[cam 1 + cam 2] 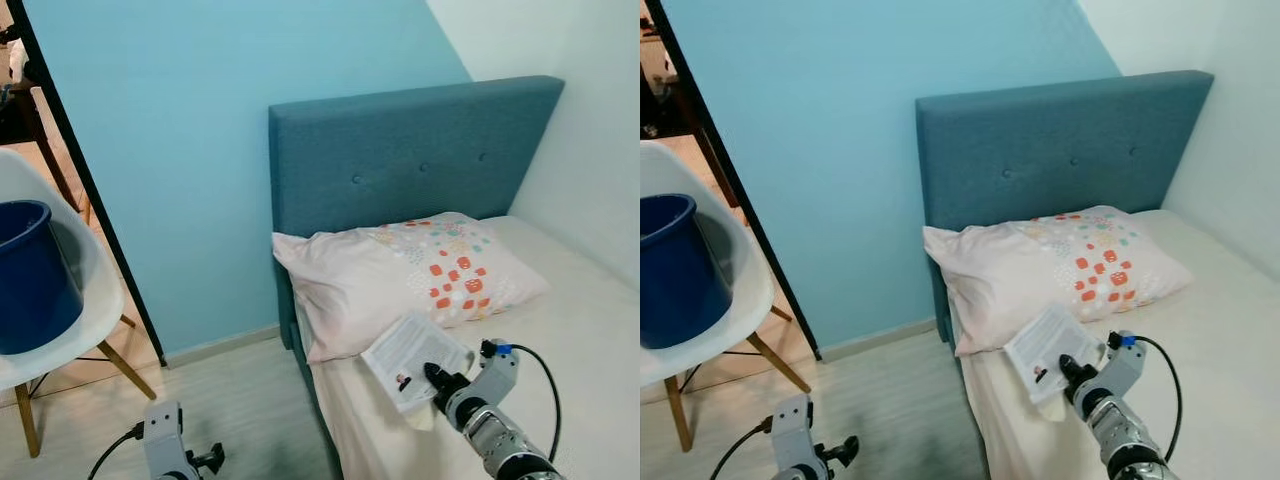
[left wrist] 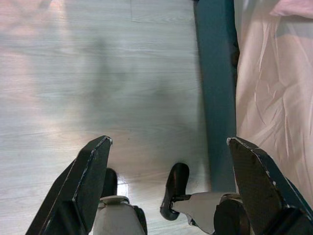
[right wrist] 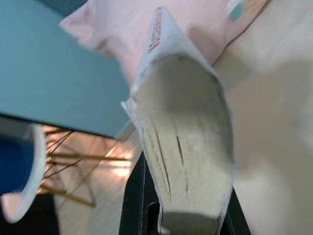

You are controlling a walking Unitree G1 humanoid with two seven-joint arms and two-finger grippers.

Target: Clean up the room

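Note:
A white paperback book (image 1: 410,352) is held just above the bed, in front of the pink pillow (image 1: 400,270). My right gripper (image 1: 435,380) is shut on the book's near edge. The right wrist view looks along the book (image 3: 183,137), curved between the black fingers (image 3: 134,196). My left gripper (image 2: 166,183) hangs low over the wooden floor beside the bed frame, its fingers (image 2: 90,183) spread wide with nothing between them.
A teal headboard (image 1: 410,155) stands against the blue wall. The bed's pale sheet (image 1: 560,340) runs to the right. At left a white chair (image 1: 95,300) carries a blue bucket (image 1: 30,275). Bare wooden floor (image 1: 230,400) lies between chair and bed.

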